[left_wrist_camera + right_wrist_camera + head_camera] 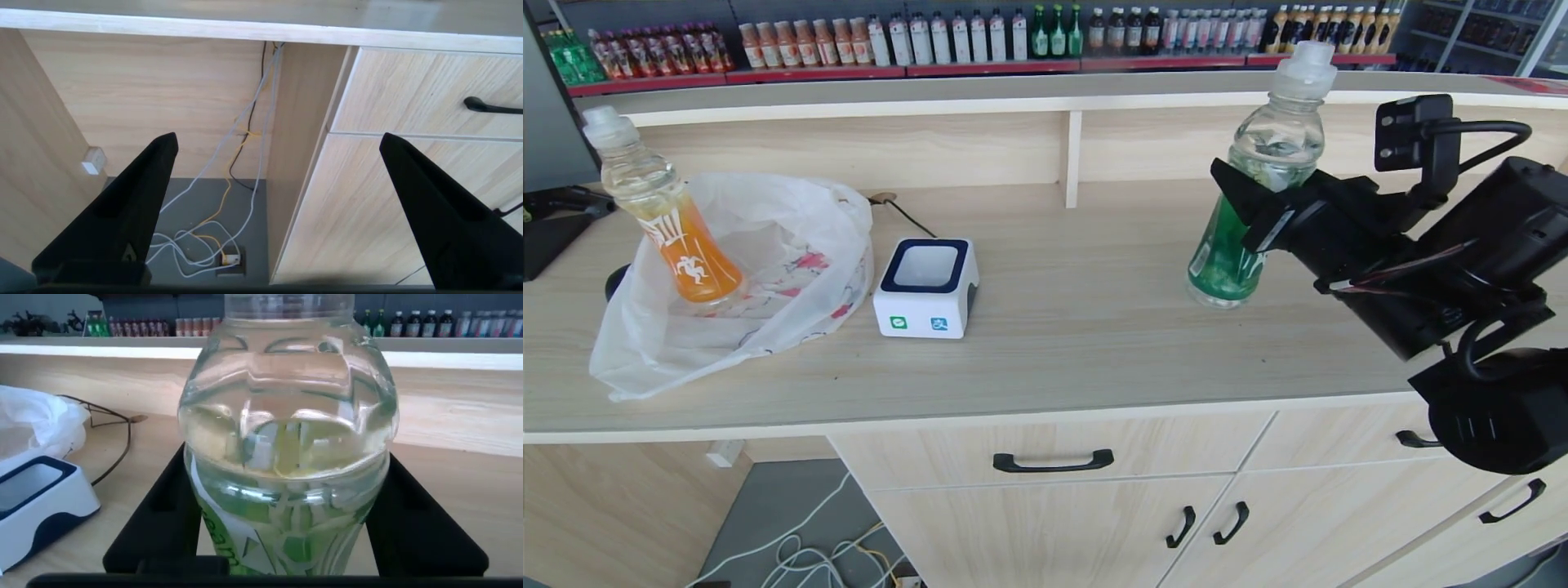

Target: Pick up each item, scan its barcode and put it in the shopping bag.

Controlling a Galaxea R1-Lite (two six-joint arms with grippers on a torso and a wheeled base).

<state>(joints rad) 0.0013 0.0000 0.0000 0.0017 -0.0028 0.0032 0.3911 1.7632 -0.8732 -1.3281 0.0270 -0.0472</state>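
Bottle (1274, 139), label partly hidden, clamped in right tool (1245, 211); left tool (278, 143) wide apart, empty.

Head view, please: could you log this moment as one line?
right hand: grips green-labelled clear plastic bottle, lifted above wooden counter | left hand: open

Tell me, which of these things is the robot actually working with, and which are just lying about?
Part of the job:
green bottle, held in the right gripper
scanner
shopping bag, with the orange bottle standing in it

Just lying about:
shelf bottles at the back
loose cables
cabinet handles
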